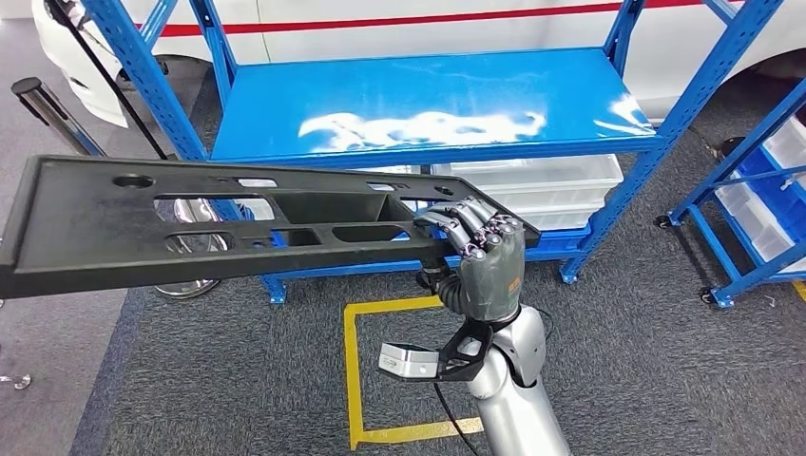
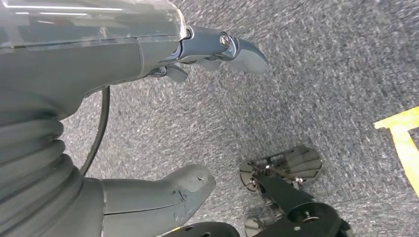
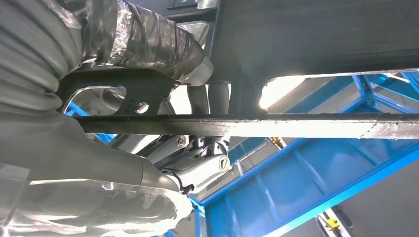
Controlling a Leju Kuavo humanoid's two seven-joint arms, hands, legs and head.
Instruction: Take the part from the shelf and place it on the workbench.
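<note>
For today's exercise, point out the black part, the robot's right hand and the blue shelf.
black part (image 1: 105, 223): head view, flat top face.
right hand (image 1: 483, 256): head view, back of hand.
blue shelf (image 1: 428, 100): head view, bare top board.

Floor (image 1: 665, 361): dark grey carpet, yellow tape outline (image 1: 354, 380) marked on it. Blue steel rack (image 1: 428, 104) ahead, glossy top board reflecting overhead light. White plastic bins (image 1: 561, 190) on lower level of rack. Second blue rack (image 1: 751, 199) at right, on castors. White vehicle body with red stripe (image 1: 456, 19) behind rack.
</note>
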